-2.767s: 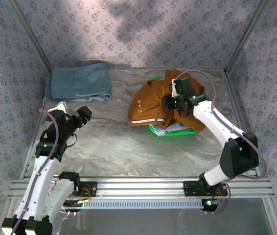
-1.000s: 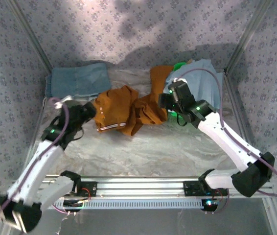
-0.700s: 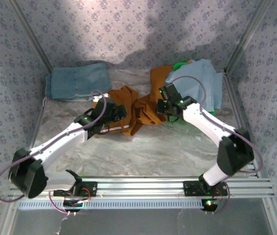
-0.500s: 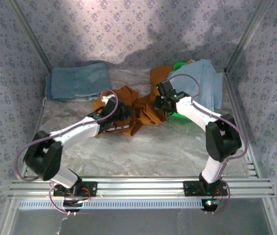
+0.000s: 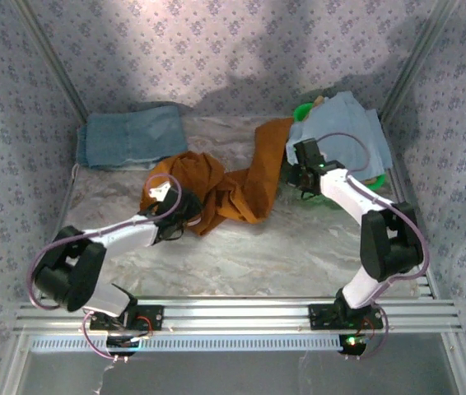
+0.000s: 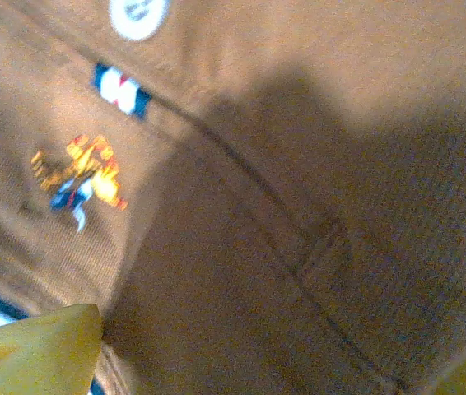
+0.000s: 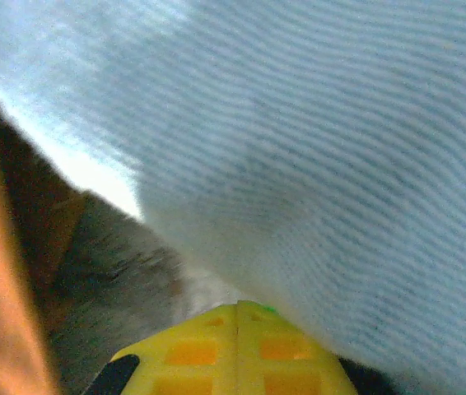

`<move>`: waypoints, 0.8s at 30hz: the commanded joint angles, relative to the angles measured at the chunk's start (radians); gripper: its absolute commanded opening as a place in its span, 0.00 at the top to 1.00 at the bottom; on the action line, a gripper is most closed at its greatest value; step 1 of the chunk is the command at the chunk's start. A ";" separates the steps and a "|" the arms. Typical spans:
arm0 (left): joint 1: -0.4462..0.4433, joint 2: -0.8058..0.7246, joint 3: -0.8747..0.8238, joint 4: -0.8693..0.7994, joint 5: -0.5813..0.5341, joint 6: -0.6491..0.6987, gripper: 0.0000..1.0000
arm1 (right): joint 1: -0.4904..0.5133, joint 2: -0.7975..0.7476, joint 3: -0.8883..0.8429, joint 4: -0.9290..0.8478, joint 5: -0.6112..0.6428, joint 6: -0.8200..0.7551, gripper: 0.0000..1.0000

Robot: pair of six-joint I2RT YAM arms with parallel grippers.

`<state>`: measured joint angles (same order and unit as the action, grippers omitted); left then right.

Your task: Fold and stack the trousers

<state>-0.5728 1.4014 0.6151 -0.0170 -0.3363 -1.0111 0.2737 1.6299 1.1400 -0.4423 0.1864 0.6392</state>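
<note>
1. Low across the table, the left arm reaches from its base toward the middle. The left gripper sits at the near-left end of the trousers, its yellow pads spread wide.
2. The right arm bends at the elbow and points back-left. The right gripper is at the edge of a pale blue garment, its pads pressed together with nothing seen between them.
3. The table is marbled grey-white, walled by floral-print panels. Folded denim lies back-left, and something green peeks from under the pale garment.
4. The trousers sprawl unfolded from near-left to back-right. Their button and embroidered logo lie close under the open left jaws, and the far leg runs just left of the closed right jaws.
</note>
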 commanded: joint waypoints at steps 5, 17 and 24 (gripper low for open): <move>0.028 -0.328 -0.155 -0.361 -0.148 -0.114 0.12 | -0.205 0.080 0.061 -0.094 0.189 -0.064 1.00; 0.226 -0.766 -0.114 -0.656 -0.026 0.059 0.10 | -0.205 0.068 0.200 -0.106 0.120 -0.148 0.86; 0.180 -0.529 0.096 -0.734 0.014 0.210 0.01 | 0.044 -0.118 0.097 -0.136 0.064 -0.137 0.34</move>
<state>-0.3645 0.7971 0.6582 -0.6937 -0.3508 -0.8974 0.2562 1.5623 1.2644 -0.5636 0.2779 0.5064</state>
